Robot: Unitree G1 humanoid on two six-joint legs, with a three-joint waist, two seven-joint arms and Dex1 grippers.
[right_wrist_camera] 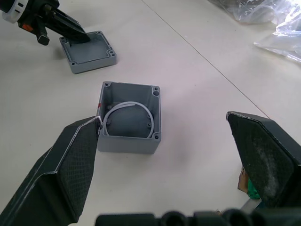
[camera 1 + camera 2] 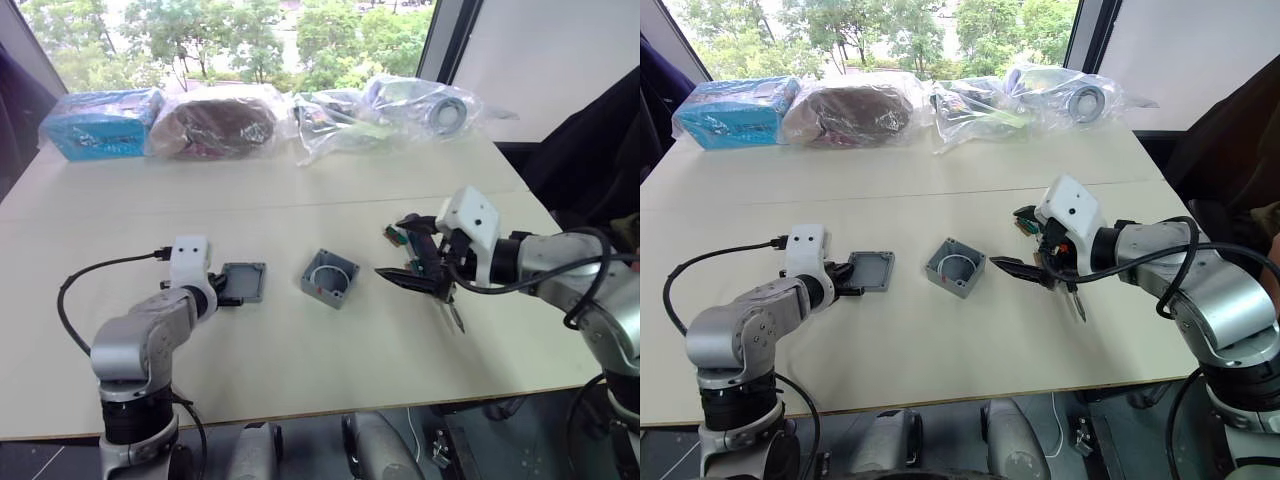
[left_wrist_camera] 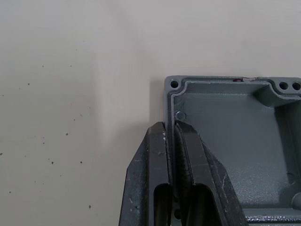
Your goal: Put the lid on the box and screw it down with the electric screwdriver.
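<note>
Already the left gripper [image 3: 170, 141] pinches the lid [image 2: 245, 281] by its thin rim, a grip that may slip, while the right gripper [image 1: 164, 155] gapes empty near the box [image 1: 129, 117].

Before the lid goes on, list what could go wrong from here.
1. The left gripper pinches only the rim of the lid, so the lid could tilt or slip when lifted.
2. The box stands loose on the table; the open right gripper beside it could nudge it askew.
</note>
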